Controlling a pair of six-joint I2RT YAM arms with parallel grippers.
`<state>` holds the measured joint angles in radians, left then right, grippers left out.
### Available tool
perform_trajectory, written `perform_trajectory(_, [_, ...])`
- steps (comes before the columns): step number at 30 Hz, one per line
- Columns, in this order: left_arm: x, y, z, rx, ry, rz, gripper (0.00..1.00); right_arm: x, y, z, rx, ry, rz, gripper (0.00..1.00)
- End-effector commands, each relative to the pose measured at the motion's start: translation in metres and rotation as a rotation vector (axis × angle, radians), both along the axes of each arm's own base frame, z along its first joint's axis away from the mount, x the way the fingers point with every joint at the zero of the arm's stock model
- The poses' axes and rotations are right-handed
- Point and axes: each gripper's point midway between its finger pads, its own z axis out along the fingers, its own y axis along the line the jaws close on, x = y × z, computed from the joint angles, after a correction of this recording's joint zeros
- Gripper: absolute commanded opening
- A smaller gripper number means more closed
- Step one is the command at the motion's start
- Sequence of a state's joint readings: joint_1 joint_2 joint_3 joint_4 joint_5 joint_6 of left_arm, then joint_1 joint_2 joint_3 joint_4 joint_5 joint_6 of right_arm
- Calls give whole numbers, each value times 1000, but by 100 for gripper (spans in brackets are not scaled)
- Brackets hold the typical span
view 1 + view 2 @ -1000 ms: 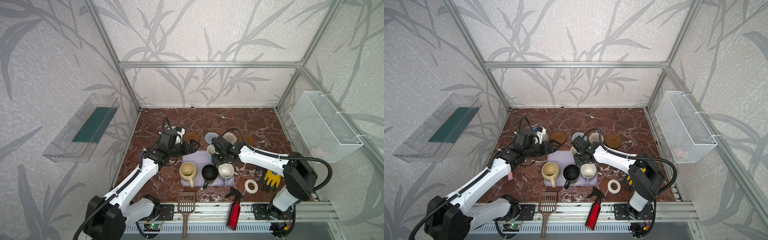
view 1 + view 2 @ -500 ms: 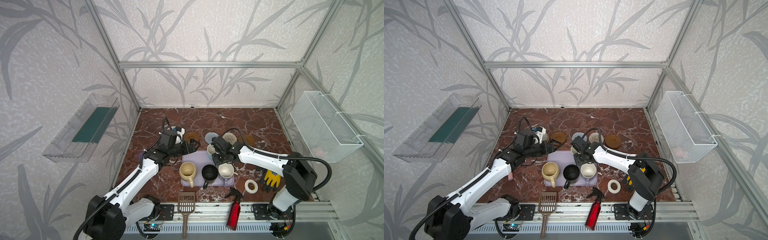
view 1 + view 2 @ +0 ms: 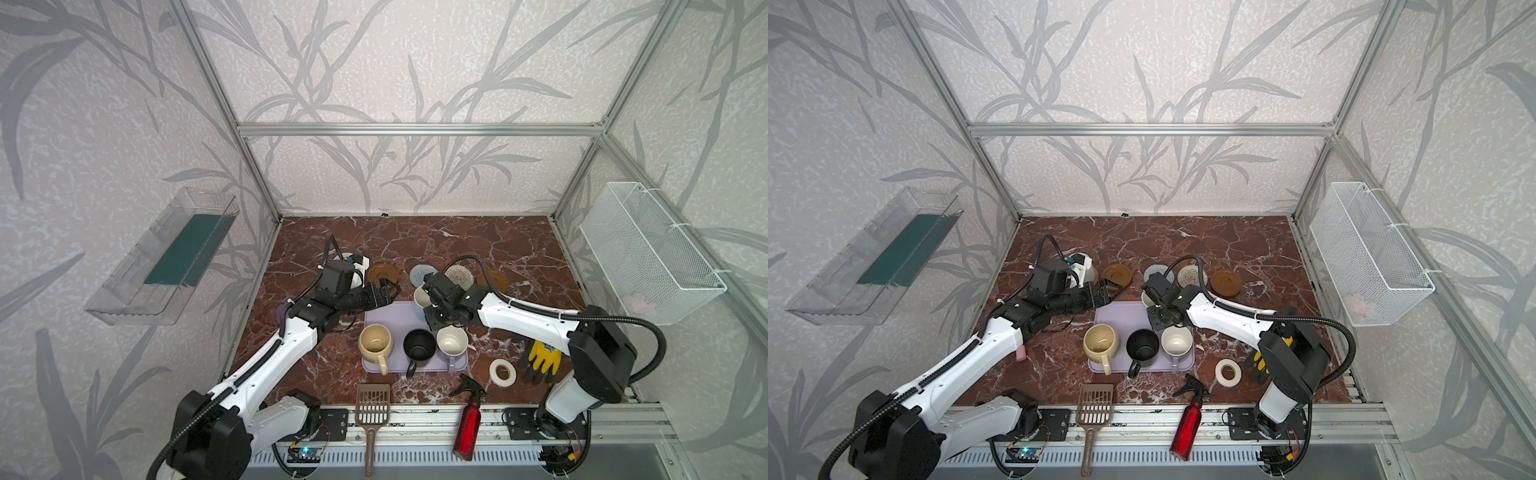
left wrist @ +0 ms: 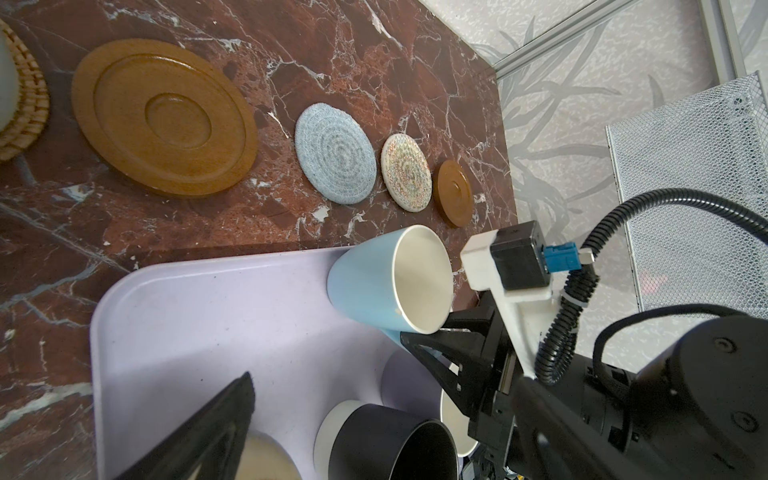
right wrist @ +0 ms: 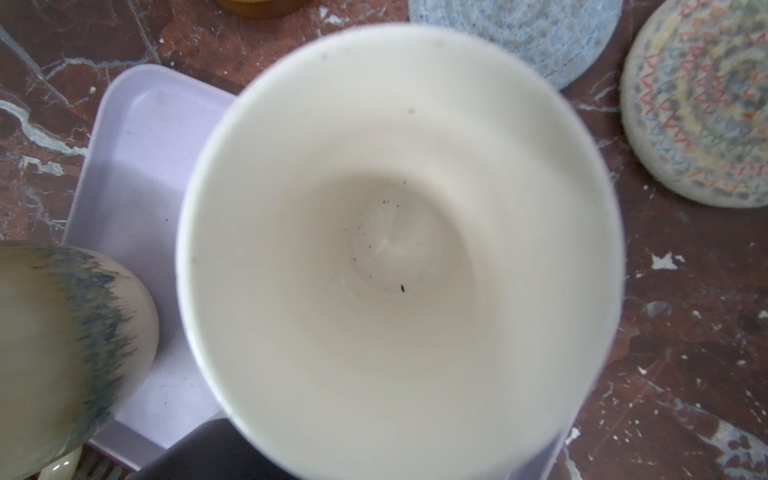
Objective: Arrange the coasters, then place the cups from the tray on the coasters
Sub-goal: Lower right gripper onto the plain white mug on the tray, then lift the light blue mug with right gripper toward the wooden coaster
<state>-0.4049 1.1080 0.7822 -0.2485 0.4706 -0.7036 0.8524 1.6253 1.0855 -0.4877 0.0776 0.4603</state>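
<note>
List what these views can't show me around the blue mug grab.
Handle of the light blue mug: under the right gripper in both top views, mostly hidden by the mug's body in the left wrist view. Hold unconfirmed.
The white speckled mug: cut by the left wrist view's edge, mostly behind the left arm in both top views.
The wire basket contents: pink blur behind mesh.
</note>
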Motion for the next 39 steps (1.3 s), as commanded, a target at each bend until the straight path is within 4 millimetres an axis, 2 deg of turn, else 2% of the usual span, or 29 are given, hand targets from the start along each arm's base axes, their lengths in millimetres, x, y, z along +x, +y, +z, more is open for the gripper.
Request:
perform_trajectory(1, [-2, 4, 6, -2, -21, 16, 99, 9, 6, 35, 68, -105, -1, 3])
perform_trajectory(3, [-2, 4, 10, -9, -30, 19, 99, 9, 5, 42, 74, -119, -1, 0])
perform_trajectory(13, [1, 6, 22, -44, -41, 50, 99, 11, 2, 65, 86, -161, -6, 0])
perform_trajectory(17, [2, 5, 35, -86, -55, 59, 99, 12, 0, 75, 74, -164, -15, 0])
perform_trajectory(27, [6, 19, 56, -136, -84, 135, 99, 17, -1, 109, 104, -220, -36, 0])
perform_trajectory(35, [5, 16, 89, -240, -121, 115, 99, 17, 8, 135, 124, -203, -47, 0])
perform_trajectory(39, [7, 24, 97, -222, -141, 141, 99, 22, 16, 146, 151, -221, -65, 0])
